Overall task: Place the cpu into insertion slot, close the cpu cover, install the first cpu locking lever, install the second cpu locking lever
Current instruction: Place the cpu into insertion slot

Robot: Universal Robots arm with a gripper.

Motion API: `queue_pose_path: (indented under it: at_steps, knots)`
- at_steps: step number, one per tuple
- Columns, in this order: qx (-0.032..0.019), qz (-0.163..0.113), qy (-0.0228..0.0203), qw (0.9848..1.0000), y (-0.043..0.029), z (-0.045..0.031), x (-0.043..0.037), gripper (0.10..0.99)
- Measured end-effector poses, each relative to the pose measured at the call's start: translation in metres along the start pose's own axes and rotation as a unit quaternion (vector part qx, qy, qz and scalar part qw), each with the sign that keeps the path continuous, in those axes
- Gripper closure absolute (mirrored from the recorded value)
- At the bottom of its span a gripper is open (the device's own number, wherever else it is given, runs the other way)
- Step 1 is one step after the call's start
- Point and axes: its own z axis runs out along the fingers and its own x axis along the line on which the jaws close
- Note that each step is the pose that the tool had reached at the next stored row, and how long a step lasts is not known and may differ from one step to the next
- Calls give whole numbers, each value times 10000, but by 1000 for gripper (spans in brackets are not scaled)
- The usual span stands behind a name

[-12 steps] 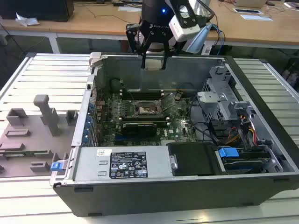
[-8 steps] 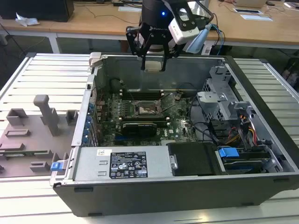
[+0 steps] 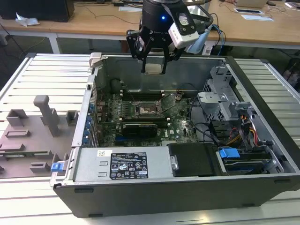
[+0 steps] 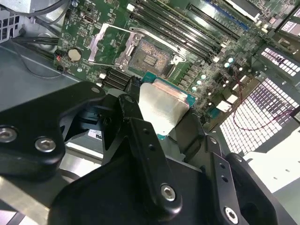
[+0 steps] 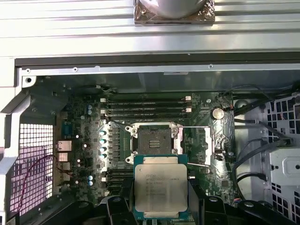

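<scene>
My gripper (image 3: 153, 70) hangs above the open computer case, shut on the cpu (image 3: 153, 68), a small square chip with a silver-grey top. In both wrist views the cpu (image 5: 161, 190) (image 4: 164, 105) sits flat between the black fingers (image 4: 140, 126). It is held in the air, apart from the board. The insertion slot (image 3: 146, 110) (image 5: 153, 139) (image 4: 152, 54) lies bare on the green board below. The cpu cover (image 5: 206, 145) (image 4: 105, 44) is swung open to one side of the slot, with thin wire levers beside it.
Long black memory slots (image 5: 145, 105) run along one side of the slot, and a black graphics card (image 3: 139, 129) lies on the other. A power supply (image 3: 122, 164), a drive cage (image 3: 225, 103) and cables (image 3: 243, 126) crowd the case. Grey fixtures (image 3: 42, 117) stand outside it.
</scene>
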Motion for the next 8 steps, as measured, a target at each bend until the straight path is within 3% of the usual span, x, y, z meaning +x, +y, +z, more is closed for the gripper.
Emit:
queue_pose_path:
  at_steps: [8]
  knots:
    - [0, 0, 0, 10000, -5, 62, -1, 545]
